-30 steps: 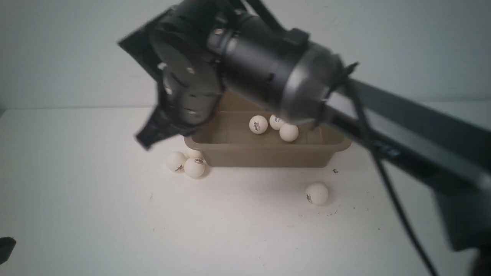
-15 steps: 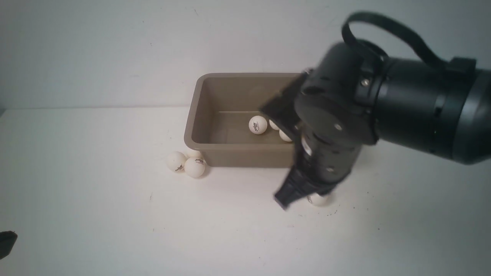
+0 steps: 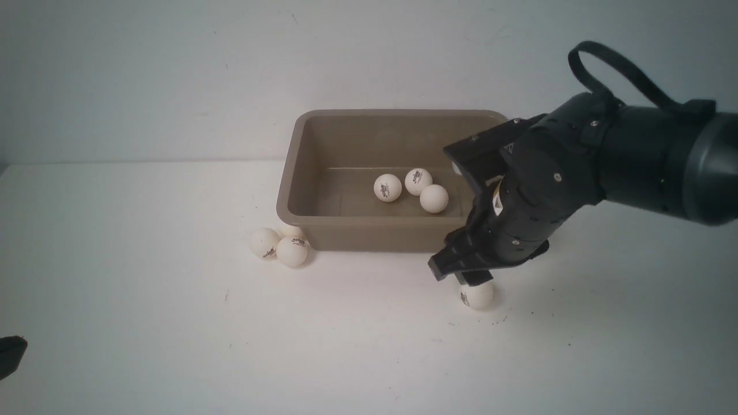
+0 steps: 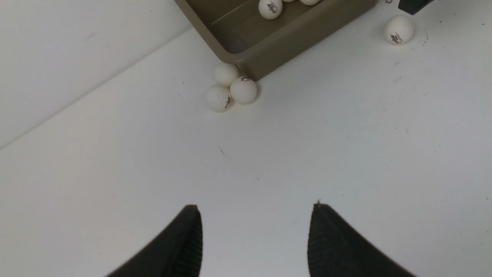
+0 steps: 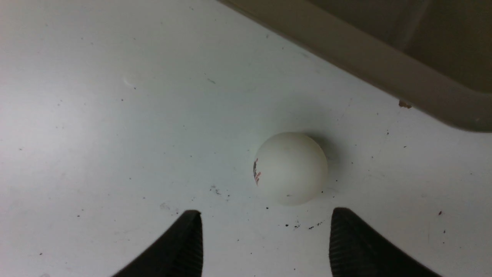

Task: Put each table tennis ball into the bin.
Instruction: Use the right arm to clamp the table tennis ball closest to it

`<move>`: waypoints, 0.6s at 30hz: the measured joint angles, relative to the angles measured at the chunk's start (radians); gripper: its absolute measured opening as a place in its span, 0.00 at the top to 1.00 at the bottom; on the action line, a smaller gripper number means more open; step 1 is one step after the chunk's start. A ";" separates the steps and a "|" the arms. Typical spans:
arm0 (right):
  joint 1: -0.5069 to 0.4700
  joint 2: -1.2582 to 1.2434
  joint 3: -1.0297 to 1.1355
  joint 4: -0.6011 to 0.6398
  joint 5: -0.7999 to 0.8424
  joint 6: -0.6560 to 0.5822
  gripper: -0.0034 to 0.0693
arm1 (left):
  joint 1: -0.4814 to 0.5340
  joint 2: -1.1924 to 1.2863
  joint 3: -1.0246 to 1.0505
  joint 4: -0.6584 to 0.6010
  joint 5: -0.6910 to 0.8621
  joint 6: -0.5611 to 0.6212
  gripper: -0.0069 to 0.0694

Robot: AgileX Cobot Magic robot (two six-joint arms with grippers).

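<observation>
The right claw [image 5: 266, 214] stands open and empty just above the lone ball [image 3: 477, 294], which lies on the desk [image 3: 144, 323] off the near-right corner of the bin [image 3: 300, 173]. Inside the bin lie three balls [image 3: 418, 181]. Three other balls [image 3: 292, 251] huddle at its near-left corner, so four of seven are left. The left claw [image 4: 255, 209], also open, hangs over bare desk, near left. A second ago the right arm [image 3: 646, 155] loomed across the bin; it has swung right and down. No ball has moved.
</observation>
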 joint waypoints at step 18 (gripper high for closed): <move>-0.010 0.120 -0.002 -0.056 -0.078 0.016 0.34 | 0.000 0.000 0.000 0.000 0.000 0.000 0.46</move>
